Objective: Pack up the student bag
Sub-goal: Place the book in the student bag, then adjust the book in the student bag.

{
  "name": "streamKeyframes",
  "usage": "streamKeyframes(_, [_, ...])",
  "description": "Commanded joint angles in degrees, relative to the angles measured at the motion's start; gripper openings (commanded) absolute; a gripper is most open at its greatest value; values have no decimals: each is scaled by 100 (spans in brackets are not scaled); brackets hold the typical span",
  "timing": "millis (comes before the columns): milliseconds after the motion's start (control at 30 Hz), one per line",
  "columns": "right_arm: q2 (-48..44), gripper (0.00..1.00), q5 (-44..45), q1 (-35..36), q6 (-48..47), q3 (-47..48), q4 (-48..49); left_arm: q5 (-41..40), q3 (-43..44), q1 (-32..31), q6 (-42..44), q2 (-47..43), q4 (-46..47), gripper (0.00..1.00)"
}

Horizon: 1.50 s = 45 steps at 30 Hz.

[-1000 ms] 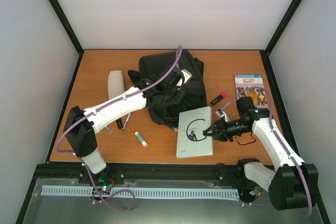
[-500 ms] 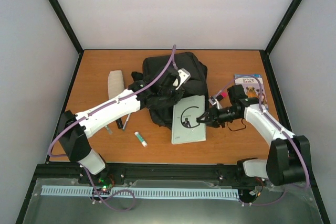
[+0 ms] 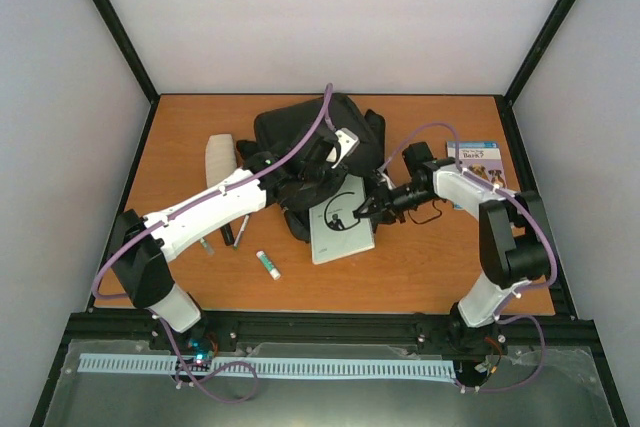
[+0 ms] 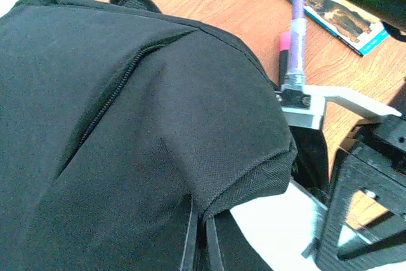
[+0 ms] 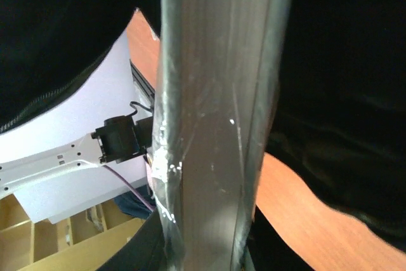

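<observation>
The student bag (image 3: pixel 300 132), a large black backpack, lies at the middle back of the table. My left gripper (image 3: pixel 300 190) is shut on a fold of its black fabric (image 4: pixel 209 176) at the near edge, which it holds raised. A pale grey book (image 3: pixel 338 227) with a black ring on its cover is held with its far end in the bag's open mouth. My right gripper (image 3: pixel 364 210) is shut on the book's right edge. In the right wrist view the book (image 5: pixel 216 125) shows edge-on, with black bag fabric (image 5: pixel 342 80) on both sides.
A blue-covered dog book (image 3: pixel 478 161) lies at the right. A pink marker (image 4: pixel 283 46) rests beside the bag. A beige roll (image 3: pixel 218 161), a pen (image 3: pixel 240 232) and a glue stick (image 3: pixel 268 264) lie at the left front.
My right arm has carried the grey book left and back, from just in front of the bag into its mouth. The left gripper has kept hold of the bag's edge.
</observation>
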Motion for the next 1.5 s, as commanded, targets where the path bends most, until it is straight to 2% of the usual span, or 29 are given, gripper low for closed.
streamKeyframes(0, [320, 6, -225, 69, -495, 573, 367, 264, 127, -63, 105, -327, 455, 1])
streamKeyframes(100, [602, 14, 142, 69, -687, 610, 488, 245, 102, -63, 116, -349, 456, 1])
streamKeyframes(267, [728, 41, 820, 69, -1030, 621, 607, 112, 28, -64, 160, -356, 436, 1])
streamKeyframes(533, [-602, 67, 1872, 42, -1729, 383, 279, -71, -25, -60, 158, -397, 358, 1])
streamKeyframes(733, [-1710, 68, 2337, 49, -2362, -113, 99, -123, -85, -64, 143, -500, 358, 1])
streamKeyframes(833, [-2276, 62, 2343, 57, -2936, -251, -104, -102, -93, -64, 143, -530, 147, 1])
streamKeyframes(1000, [-3326, 47, 2559, 311, -4894, -401, -581, -124, -137, -64, 111, -689, 107, 1])
streamKeyframes(1133, [-3932, 47, 3725, 890, -6426, -887, -481, -147, -139, -60, 136, -770, -39, 1])
streamKeyframes(1200, [-3891, 48, 4343, 1414, -6745, -1016, -482, -149, -146, -63, 167, -791, -71, 1])
streamKeyframes(1333, [-3422, 53, 5269, 2557, -6812, -1020, -509, 10, -149, -64, 150, -740, -56, 1])
streamKeyframes(1467, [-3003, 58, 5877, 3214, -6881, -1007, -149, 268, -77, -62, 89, -667, -135, 1])
